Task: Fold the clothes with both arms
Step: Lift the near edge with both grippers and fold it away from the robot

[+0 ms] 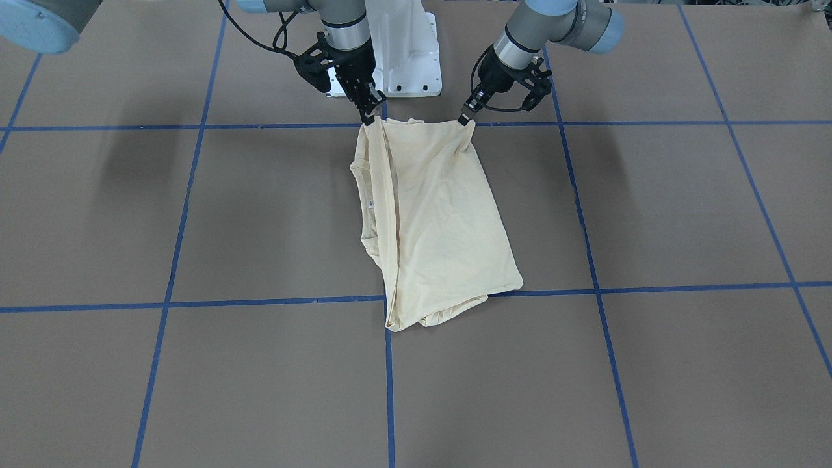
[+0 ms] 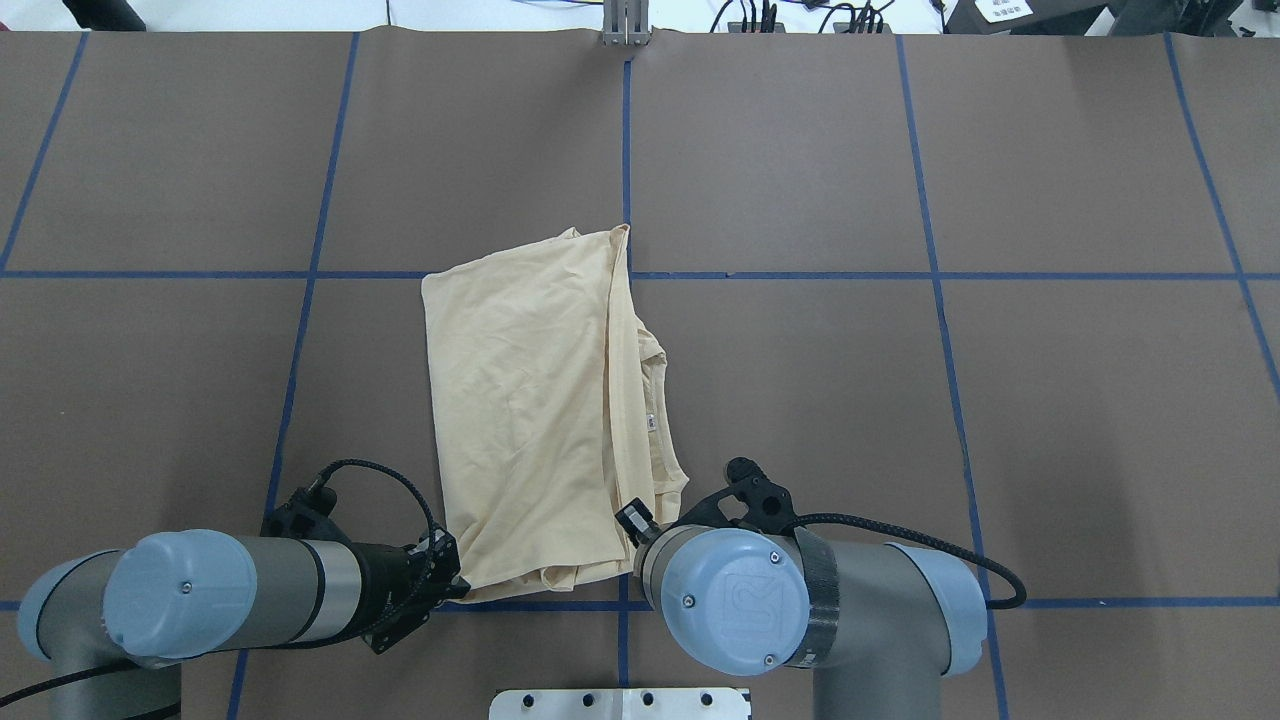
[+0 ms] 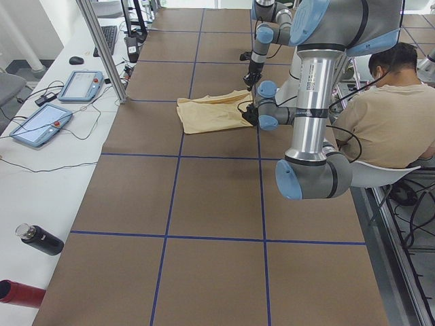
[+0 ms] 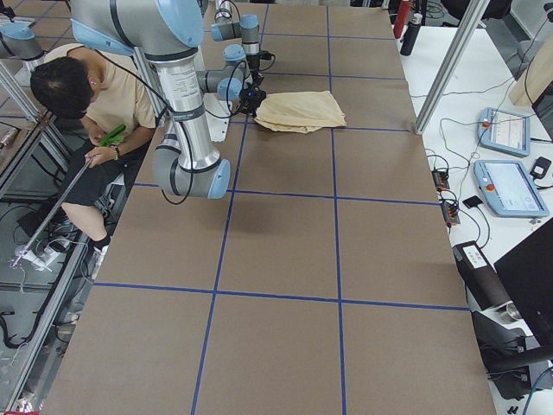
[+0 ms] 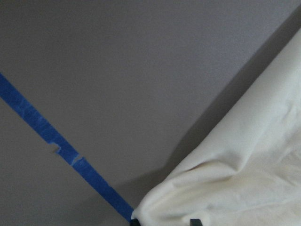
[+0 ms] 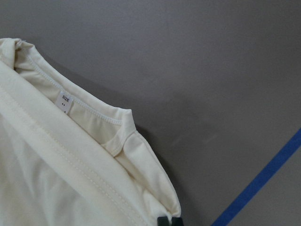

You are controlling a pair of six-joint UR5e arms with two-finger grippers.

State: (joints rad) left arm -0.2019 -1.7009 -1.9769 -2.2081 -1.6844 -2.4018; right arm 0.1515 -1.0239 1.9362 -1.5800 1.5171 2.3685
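folded cream shirt [image 1: 442,221] lies on the table [image 1: 650,208], long axis pointing away from the robot. left gripper [image 1: 467,118] and right gripper [image 1: 369,117] each pinch a near corner, equally close.

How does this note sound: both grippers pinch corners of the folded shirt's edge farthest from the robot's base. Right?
Wrong edge. The left gripper and right gripper pinch corners of the folded shirt's edge nearest the robot's base, as the exterior front-facing view shows.
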